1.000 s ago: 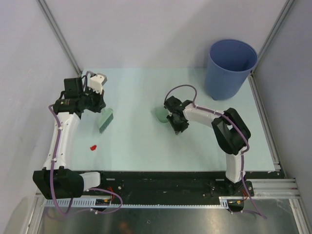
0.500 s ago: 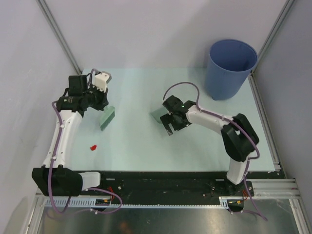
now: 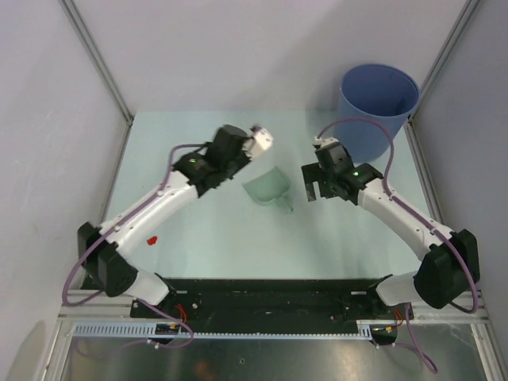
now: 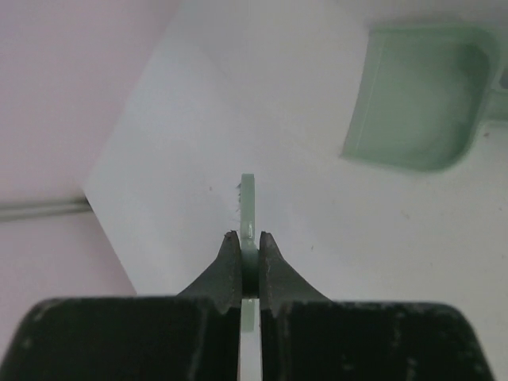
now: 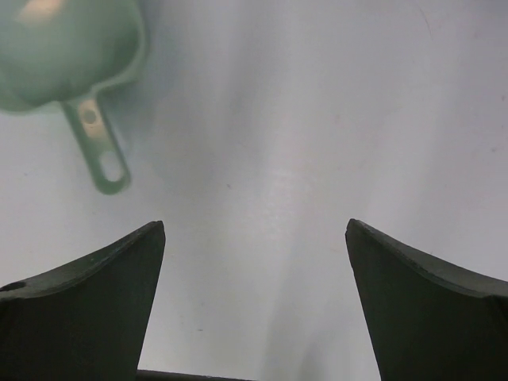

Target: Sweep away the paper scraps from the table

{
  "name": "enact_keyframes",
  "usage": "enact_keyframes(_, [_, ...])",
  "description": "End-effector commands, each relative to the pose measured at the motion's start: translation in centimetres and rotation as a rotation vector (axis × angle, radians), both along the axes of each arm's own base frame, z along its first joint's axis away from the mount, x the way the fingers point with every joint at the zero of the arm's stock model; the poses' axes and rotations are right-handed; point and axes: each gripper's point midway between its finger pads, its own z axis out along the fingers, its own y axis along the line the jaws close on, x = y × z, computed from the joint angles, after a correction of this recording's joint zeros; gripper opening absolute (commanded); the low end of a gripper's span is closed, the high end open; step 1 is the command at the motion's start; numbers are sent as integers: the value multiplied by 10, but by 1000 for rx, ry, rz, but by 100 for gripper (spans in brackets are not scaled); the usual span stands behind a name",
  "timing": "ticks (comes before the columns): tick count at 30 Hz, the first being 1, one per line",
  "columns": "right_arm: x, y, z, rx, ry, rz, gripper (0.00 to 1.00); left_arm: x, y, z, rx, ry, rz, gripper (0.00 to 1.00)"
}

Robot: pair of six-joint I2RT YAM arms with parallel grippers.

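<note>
Mint-green counter (image 3: 206,230) from edge to edge, pale, matt and smooth, with a soft glare across it in the right wrist view. Boxed in by plain grey walls, with aluminium frame posts (image 3: 95,55) slanting up from the back corners. Black front rail (image 3: 262,290) along the near edge, both arm bases bolted there.

Over at the near left, one red paper scrap (image 3: 151,238). Lies flat on the counter just beside the left arm's lower link, well apart from everything else.

Back right corner: blue bucket (image 3: 377,111), upright, mouth open to the camera.

Centre stage: pale green dustpan (image 3: 267,188), down on the counter between the two wrists, its handle pointing toward the near right.

Left fingers (image 4: 236,248) clenched tight on a thin pale green handle (image 4: 248,198). Seen edge-on, it pokes out past the tips above the counter. Arm stretched in toward the middle, wrist just left of the dustpan. Dustpan up at the right of the left wrist view, clear of that handle.

Right fingers (image 3: 311,189) released and spread wide, with only bare counter between them. Hover just right of the dustpan without touching it. Dustpan handle, hanging hole and all, up in the left corner of the right wrist view.
</note>
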Motion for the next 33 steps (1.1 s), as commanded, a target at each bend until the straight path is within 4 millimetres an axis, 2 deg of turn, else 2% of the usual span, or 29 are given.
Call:
enact_keyframes(1, [-4,-34,10,65,-33,-102,100,16,-41,6,185,-192,-1,0])
enact_keyframes(2, [-5,-37,10,90,-26,-103,100,17,-51,4,201,-217,-1,0])
enact_keyframes(3, [-4,-46,10,96,-25,-125,100,9,-70,-2,219,-224,-43,0])
enact_keyframes(4, [-7,-51,12,97,-28,-129,100,8,-82,-15,255,-217,-66,0])
enact_keyframes(5, [-9,-54,10,93,-21,-132,99,3,-96,-17,257,-237,-86,0])
enact_keyframes(7, [-12,-61,11,85,-21,-139,100,3,-113,-32,297,-242,-122,0])
enact_keyframes(8, [-14,-63,8,83,-14,-143,100,4,-124,-32,289,-271,-130,0])
enact_keyframes(13, [-17,-74,7,85,-15,-171,100,23,-151,-51,361,-321,-133,0])
enact_keyframes(15, [-19,-78,7,90,-19,-186,100,22,-160,-60,359,-308,-163,0])
enact_keyframes(16, [-18,-84,6,92,-18,-204,100,21,-165,-71,357,-287,-182,0])
enact_keyframes(18, [-20,-88,3,97,-9,-212,100,16,-173,-86,346,-253,-232,7])
enact_keyframes(19, [-20,-89,2,98,-4,-219,100,6,-177,-102,344,-198,-301,24])
enact_keyframes(21, [-20,-97,1,90,-3,-243,100,-3,-180,-110,312,-149,-334,34])
enact_keyframes(22, [-20,-99,-1,87,0,-251,100,-13,-183,-113,275,-100,-367,45])
enact_keyframes(25, [-18,-108,1,86,-10,-275,100,-21,-186,-106,219,-69,-384,62])
enact_keyframes(26, [-17,-109,2,88,-15,-281,100,-24,-189,-104,198,-62,-401,64])
enact_keyframes(27, [-17,-111,4,89,-24,-287,100,-26,-191,-93,165,-69,-402,74])
enact_keyframes(29, [-17,-112,6,92,-31,-287,100,-34,-196,-83,116,-53,-443,76])
enact_keyframes(30, [-18,-114,8,93,-36,-287,100,-40,-196,-66,69,-59,-455,77])
enact_keyframes(32, [-18,-113,9,100,-36,-282,100,-53,-202,-50,-15,-37,-517,79])
enact_keyframes(33, [-19,-114,9,103,-33,-282,100,-60,-200,-31,-71,-36,-530,81])
